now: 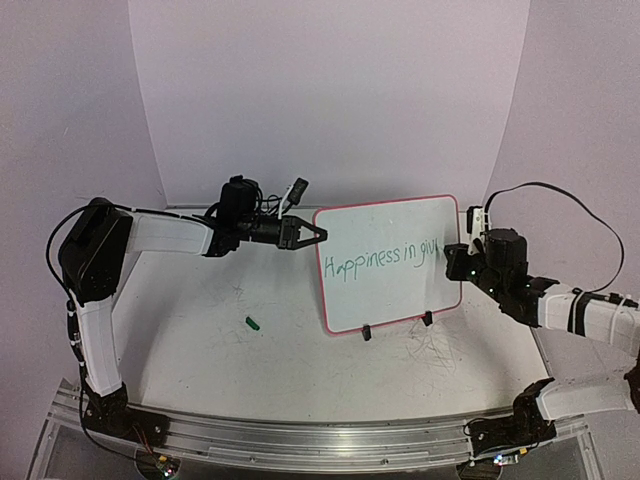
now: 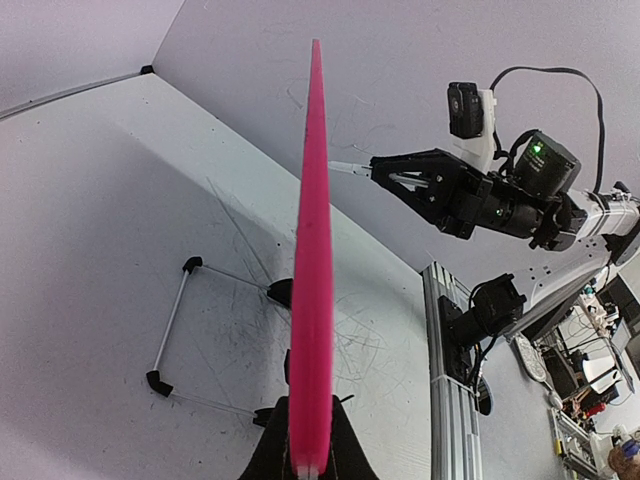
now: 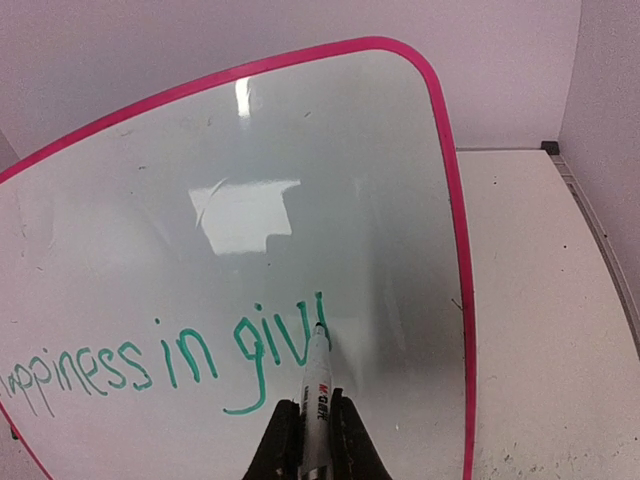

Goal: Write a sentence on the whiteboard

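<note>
The whiteboard (image 1: 390, 225), white with a pink rim, stands tilted on the table right of centre. My left gripper (image 1: 318, 234) is shut on its upper left edge. In the left wrist view the rim (image 2: 312, 250) runs edge-on between the fingers of that gripper (image 2: 310, 440). The sentence (image 1: 380, 262) in green reads "Happiness in giv" plus one more stroke (image 3: 190, 360). My right gripper (image 3: 316, 405) is shut on a white marker (image 3: 318, 380). The marker's tip touches the whiteboard (image 3: 300, 150) at the last stroke. From above, the right gripper (image 1: 470, 255) sits at the board's right edge.
A small green cap (image 1: 254, 322) lies on the table left of the board. Black clip feet (image 1: 367, 333) hold the board's lower edge. A wire stand (image 2: 175, 320) props it from behind. Grey scribbles (image 1: 430, 350) mark the tabletop. An aluminium rail (image 1: 300, 440) runs along the near edge.
</note>
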You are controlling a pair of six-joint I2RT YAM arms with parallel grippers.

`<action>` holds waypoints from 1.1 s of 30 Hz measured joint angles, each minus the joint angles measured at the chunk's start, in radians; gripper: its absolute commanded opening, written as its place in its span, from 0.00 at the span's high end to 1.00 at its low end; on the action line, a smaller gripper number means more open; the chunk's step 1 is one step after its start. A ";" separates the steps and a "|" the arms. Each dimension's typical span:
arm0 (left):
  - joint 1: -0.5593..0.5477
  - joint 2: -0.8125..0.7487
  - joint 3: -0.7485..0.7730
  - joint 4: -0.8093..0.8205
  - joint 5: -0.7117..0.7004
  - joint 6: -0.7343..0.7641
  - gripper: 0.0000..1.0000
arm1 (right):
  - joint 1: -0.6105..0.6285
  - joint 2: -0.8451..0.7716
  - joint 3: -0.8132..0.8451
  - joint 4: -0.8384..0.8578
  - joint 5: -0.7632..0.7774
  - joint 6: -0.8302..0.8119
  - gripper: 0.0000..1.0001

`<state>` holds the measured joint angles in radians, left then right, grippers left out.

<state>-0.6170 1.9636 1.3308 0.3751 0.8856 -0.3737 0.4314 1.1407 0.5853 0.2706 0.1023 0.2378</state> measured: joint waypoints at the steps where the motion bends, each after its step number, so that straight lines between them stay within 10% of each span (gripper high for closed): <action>1: 0.000 0.000 0.000 0.000 0.000 0.000 1.00 | 0.000 0.003 0.003 0.001 0.001 -0.002 1.00; 33: -0.001 0.000 0.000 0.000 0.000 0.000 1.00 | -0.015 0.021 0.006 0.013 0.009 -0.002 1.00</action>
<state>-0.6182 1.9636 1.3308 0.3752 0.8856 -0.3737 0.4164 1.1620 0.5911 0.2832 0.1117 0.2357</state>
